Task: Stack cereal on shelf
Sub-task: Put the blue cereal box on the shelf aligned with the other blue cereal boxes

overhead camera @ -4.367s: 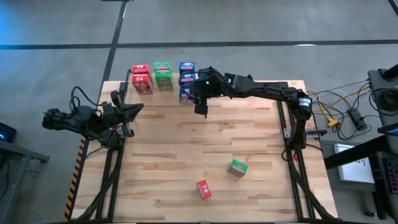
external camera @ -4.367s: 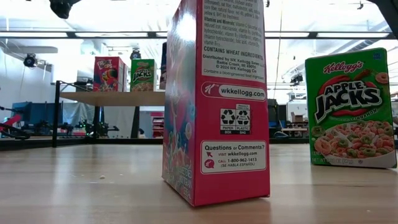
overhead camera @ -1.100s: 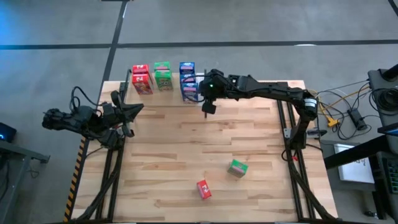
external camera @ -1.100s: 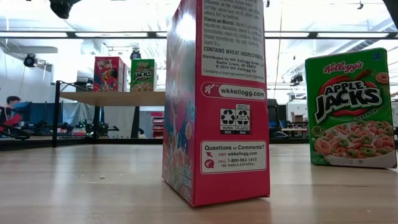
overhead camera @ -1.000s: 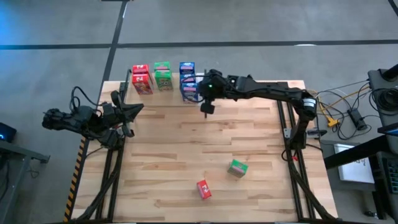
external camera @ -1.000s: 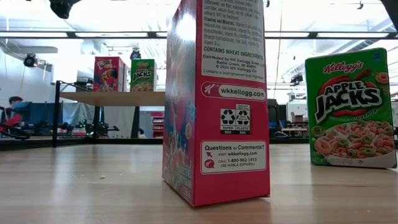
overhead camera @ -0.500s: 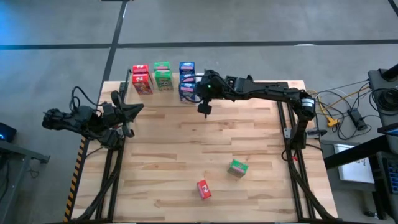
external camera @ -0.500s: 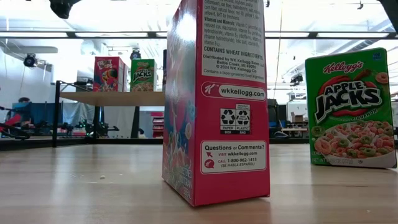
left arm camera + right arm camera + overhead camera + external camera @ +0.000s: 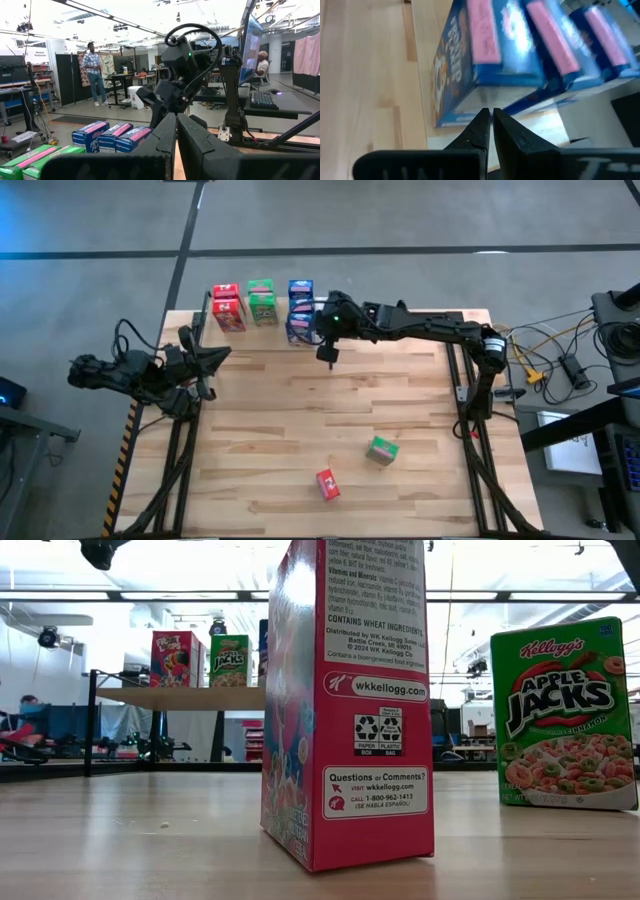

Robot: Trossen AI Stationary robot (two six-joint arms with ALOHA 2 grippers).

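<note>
Grey floor (image 9: 400, 215) — bright ceiling lights (image 9: 200, 565)

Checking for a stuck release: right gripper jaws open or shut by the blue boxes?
Shut. In the right wrist view the right gripper has its two dark fingers meeting tip to tip, nothing between them, just in front of the nearest blue box.

Three blue boxes (image 9: 299, 308) standing in row on shelf (image 9: 255, 332) at far edge of table, pink tops facing up. Front blue box (image 9: 485, 65) sitting a bit crooked. Green boxes (image 9: 262, 302) standing beside blue ones, red boxes (image 9: 227, 306) standing next to green. One green box (image 9: 381, 450) sitting alone on table, near front. One red box (image 9: 327, 484) standing near it, closer to front edge.
</note>
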